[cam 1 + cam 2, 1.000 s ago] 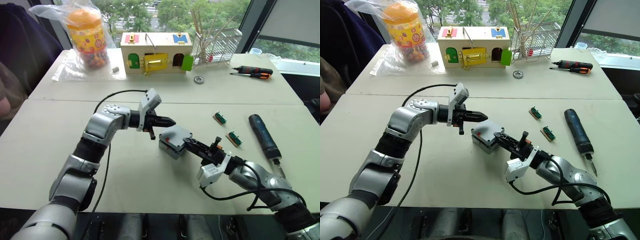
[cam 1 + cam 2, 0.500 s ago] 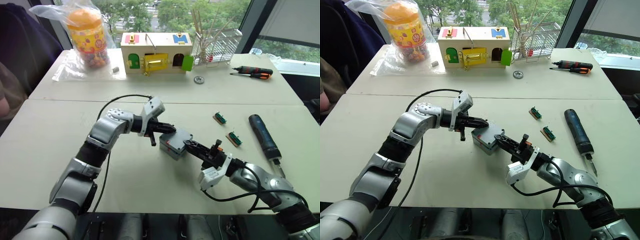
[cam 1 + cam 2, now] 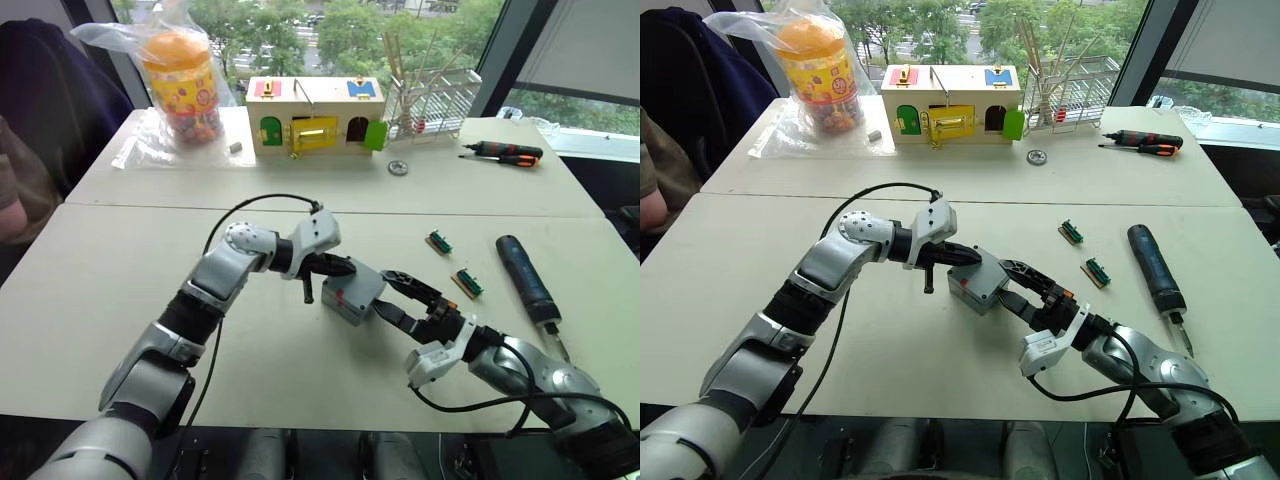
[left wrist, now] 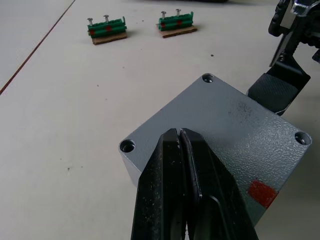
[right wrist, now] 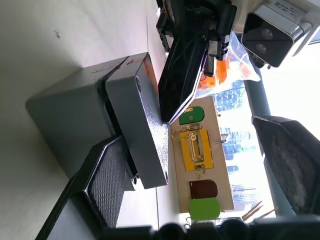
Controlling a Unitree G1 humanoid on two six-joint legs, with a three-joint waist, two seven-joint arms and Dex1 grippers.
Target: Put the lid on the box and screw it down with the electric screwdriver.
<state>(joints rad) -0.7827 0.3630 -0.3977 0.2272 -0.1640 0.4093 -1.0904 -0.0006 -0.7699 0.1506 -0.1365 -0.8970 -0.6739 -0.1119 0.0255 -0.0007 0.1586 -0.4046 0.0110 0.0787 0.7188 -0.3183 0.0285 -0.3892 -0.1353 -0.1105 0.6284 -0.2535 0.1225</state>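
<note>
The lid (image 3: 358,281) sits on the box (image 3: 343,303) at the centre of the frame, on the near table (image 3: 90,300), but in the right wrist view it looks skewed, one side raised off the box's rim, so I judge it not yet seated. Its corner screw holes look empty in the left wrist view, and a small red mark shows on it near one corner.

My left end effector (image 3: 345,267) comes in from centre left with its two fingers pressed together, holding nothing, the tips resting on or just over the lid's top near one edge. My right end effector (image 3: 398,293) reaches in from the lower right with its fingers spread wide; one ribbed pad (image 5: 107,177) is against the lid's side, the other finger stands well clear. It grips nothing that I can see.

So I take this as the seating step: lid on, alignment unfinished. The next move, as I read it, calls for lifting both end effectors clear of the box, leaving it alone on the table.

The screwdriver (image 3: 528,275) lies untouched at right of centre on the table, bit toward the lower right. Two small green screw holders (image 3: 439,241) lie between it and the box. The right arm would have to go for the tool afterwards.
</note>
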